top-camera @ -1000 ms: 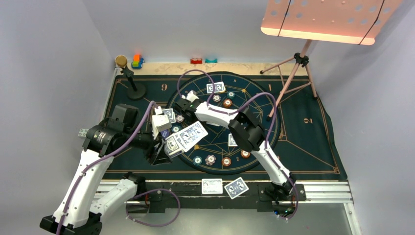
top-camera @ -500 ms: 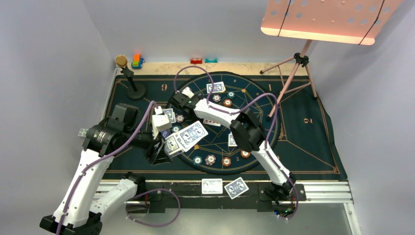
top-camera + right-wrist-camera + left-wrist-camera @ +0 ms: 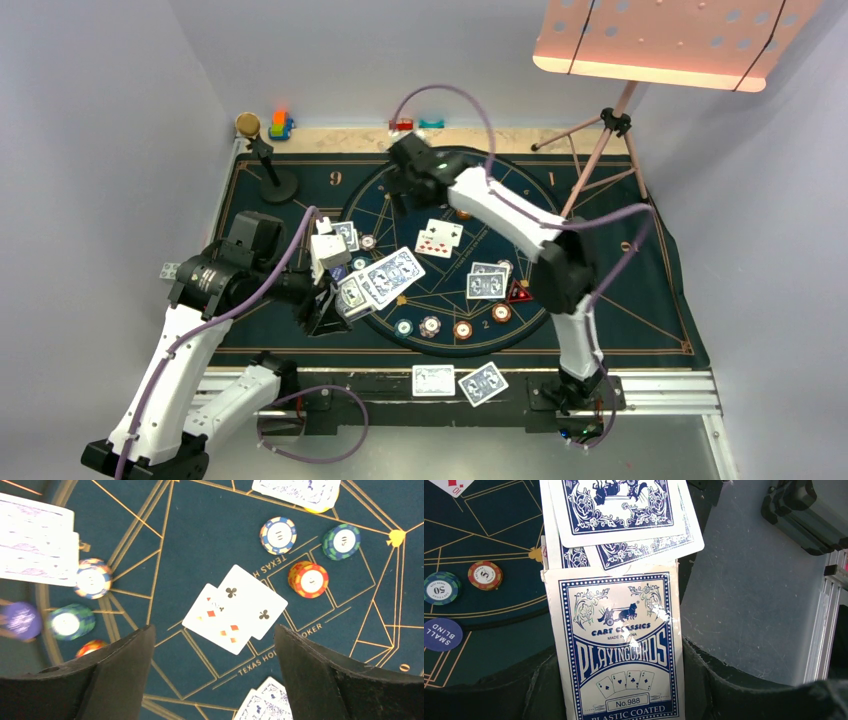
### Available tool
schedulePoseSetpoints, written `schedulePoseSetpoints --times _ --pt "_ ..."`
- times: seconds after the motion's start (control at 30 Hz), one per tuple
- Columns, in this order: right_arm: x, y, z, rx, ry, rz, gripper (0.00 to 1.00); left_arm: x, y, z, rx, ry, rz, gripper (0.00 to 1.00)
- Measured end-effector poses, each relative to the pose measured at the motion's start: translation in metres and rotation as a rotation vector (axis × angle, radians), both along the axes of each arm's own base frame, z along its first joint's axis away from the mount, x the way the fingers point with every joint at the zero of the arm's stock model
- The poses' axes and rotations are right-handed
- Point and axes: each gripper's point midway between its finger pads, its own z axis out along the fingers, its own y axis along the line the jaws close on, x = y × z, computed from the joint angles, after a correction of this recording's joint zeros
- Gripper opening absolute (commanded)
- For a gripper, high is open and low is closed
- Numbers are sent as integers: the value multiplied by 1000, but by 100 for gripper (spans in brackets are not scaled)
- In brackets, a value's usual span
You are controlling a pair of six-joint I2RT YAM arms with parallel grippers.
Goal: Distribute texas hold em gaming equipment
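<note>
Blue-backed cards [image 3: 616,505] fan from box [image 3: 616,605] — L gripper [image 3: 619,655] clamped on box; R gripper [image 3: 212,630] spread wide, far side, near 2 face-up cards [image 3: 235,607].

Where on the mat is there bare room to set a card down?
Bare: the mat right of the circle, beyond the tripod leg; also between the black stand and the circle. Crowded: the circle's left side, cards and chips.

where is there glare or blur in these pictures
Left wrist: white glare patches on the shiny card box, its print otherwise sharp. Right wrist: the purple chip and the cards at the left edge are smeared and washed out, while the face-up cards in the middle are crisp. Top external: the music stand tray glows pale pink, nearly overexposed.
</note>
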Motion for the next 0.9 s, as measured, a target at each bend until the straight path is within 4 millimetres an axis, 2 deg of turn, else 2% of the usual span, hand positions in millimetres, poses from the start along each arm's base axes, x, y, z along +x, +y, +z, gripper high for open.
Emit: schedulePoseSetpoints --times 0.17,0.27,0.3,0.4,0.6,0.7,0.9 --pt "-16 -43 89 349 -23 -26 94 0 0 0 0 -1 0 0" --pt "-31 -65 123 510 -43 -34 95 1 0 0 -1 -3 0 0" --pt "-39 -67 131 561 -40 -23 96 1 0 0 -2 -4 0 0" --pt "-65 -60 144 693 -4 37 96 2 -1 1 -3 -7 0 0" --pt "-115 -48 143 892 120 120 98 7 -2 1 -6 -18 0 0" --pt "-137 -40 156 993 154 173 98 10 -3 -1 -6 -19 1 0" --pt "-168 -25 187 1095 164 281 98 16 -6 -4 -5 -11 3 0"
